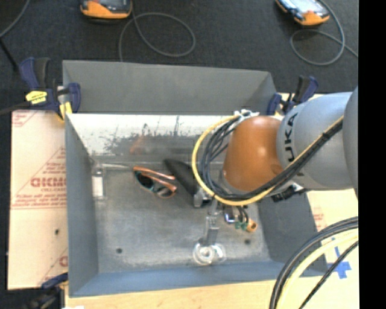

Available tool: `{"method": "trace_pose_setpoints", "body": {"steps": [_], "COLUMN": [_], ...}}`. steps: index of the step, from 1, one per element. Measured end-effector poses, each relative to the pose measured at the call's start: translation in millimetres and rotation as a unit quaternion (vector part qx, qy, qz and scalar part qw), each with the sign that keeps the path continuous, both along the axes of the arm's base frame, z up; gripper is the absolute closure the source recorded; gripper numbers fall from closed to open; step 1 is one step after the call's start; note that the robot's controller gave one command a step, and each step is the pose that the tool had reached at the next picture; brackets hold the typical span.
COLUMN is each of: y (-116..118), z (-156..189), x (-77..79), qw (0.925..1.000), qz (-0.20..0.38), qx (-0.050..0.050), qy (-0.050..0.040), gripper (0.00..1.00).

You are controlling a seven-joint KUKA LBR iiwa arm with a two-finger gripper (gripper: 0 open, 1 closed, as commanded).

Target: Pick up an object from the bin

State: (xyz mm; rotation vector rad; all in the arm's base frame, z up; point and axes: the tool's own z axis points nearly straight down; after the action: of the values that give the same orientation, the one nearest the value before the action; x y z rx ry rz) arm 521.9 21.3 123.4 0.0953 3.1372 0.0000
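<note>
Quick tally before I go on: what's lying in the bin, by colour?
Copper-orange curved piece: 1
Black wedge-shaped piece: 1
Pale small tube, left side: 1
Total: 3
A green-orange bit beside the tool may be robot hardware; not counted.

Loose odds and ends
Copper-rimmed glasses (155, 180) lie just beside a black oblong item (181, 173); a small pale piece (98, 184) sits well left; two orange-and-black devices (106, 7) and looped cables (193, 37) rest on dark floor (241, 36).
</note>
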Motion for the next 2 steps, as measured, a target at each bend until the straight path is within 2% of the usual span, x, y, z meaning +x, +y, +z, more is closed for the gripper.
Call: {"method": "trace_pose_setpoints", "body": {"steps": [1, 2], "y": [-1, -10], "z": [-7, -26], "x": [24.4, 56.4], "qw": [0.9971, 0.9970], "qz": [0.076, -0.077], "qx": [0.000, 0.001], "qy": [-0.0001, -0.0026], "gripper": [0.00, 0.00]}}
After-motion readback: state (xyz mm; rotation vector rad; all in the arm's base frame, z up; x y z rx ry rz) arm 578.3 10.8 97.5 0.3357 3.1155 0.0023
